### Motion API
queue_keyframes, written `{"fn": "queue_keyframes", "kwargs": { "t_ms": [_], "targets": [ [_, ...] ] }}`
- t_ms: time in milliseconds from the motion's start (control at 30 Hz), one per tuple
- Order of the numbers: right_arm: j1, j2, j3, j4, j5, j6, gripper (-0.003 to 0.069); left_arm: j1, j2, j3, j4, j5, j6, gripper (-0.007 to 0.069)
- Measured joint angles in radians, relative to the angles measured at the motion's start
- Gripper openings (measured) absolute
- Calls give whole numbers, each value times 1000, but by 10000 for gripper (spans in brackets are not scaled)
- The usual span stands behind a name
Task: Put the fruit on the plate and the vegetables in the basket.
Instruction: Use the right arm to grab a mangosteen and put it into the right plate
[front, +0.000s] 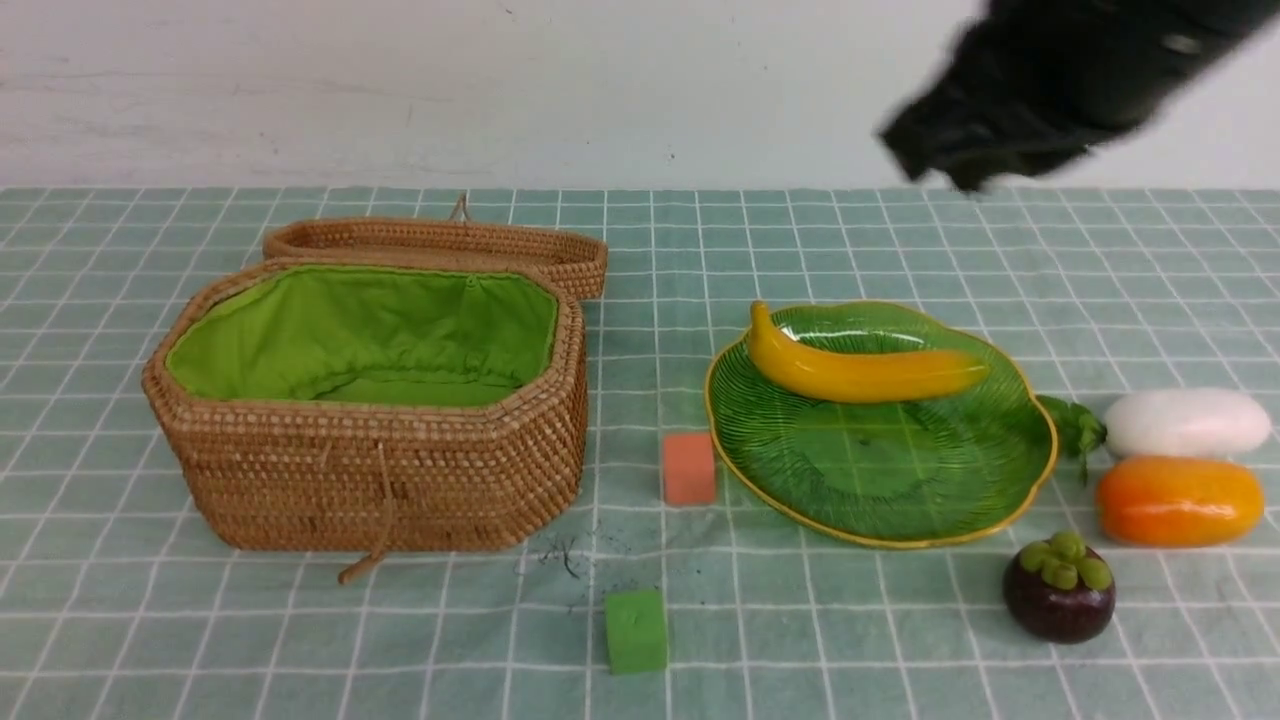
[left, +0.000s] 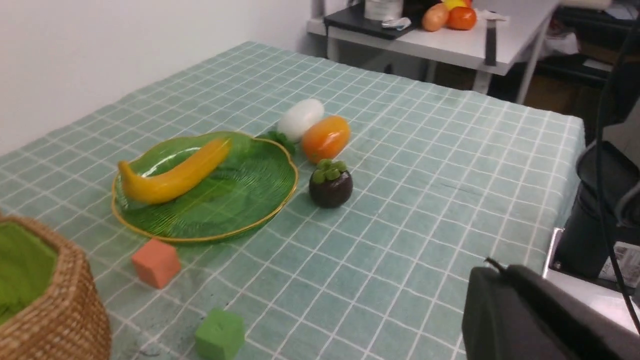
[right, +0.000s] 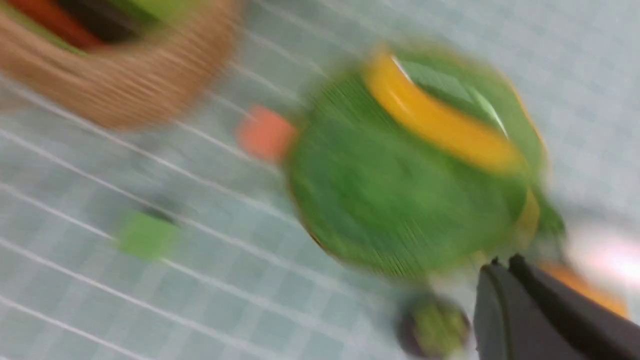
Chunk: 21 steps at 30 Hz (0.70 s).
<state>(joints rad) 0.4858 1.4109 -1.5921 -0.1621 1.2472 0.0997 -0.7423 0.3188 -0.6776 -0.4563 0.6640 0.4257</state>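
Observation:
The yellow banana (front: 860, 368) lies across the far side of the green leaf-shaped plate (front: 880, 480). To the plate's right, on the cloth, lie the white radish (front: 1188, 422) and the orange mango (front: 1180, 500), with the purple mangosteen (front: 1060, 590) nearer the front. The woven basket (front: 370, 450) stands open at the left; the blurred right wrist view shows red and dark shapes inside it. My right gripper (front: 940, 150) hangs blurred high above the plate's far right, its fingers (right: 492, 280) pressed together and empty. My left gripper (left: 495, 270) is shut and empty, well off to the side.
An orange cube (front: 689, 468) sits between basket and plate. A green cube (front: 636, 630) lies nearer the front. The basket's lid (front: 440, 245) lies folded back behind it. A side table with other toys (left: 445, 17) stands beyond the checked cloth's edge.

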Motion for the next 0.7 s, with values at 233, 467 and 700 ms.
{"fn": "queue_keyframes", "kwargs": {
  "t_ms": [233,467,700],
  "targets": [
    [-353,-4,400,280,-147,-84,246,0,1,0,-46,-1,71,-13],
    [-433,197,485,500,-344,-287,635,0,1,0,-48,2,72,-13],
    [-393,333,485,411,-449,-291,668,0,1,0,-51,3,72,-13]
  ]
}}
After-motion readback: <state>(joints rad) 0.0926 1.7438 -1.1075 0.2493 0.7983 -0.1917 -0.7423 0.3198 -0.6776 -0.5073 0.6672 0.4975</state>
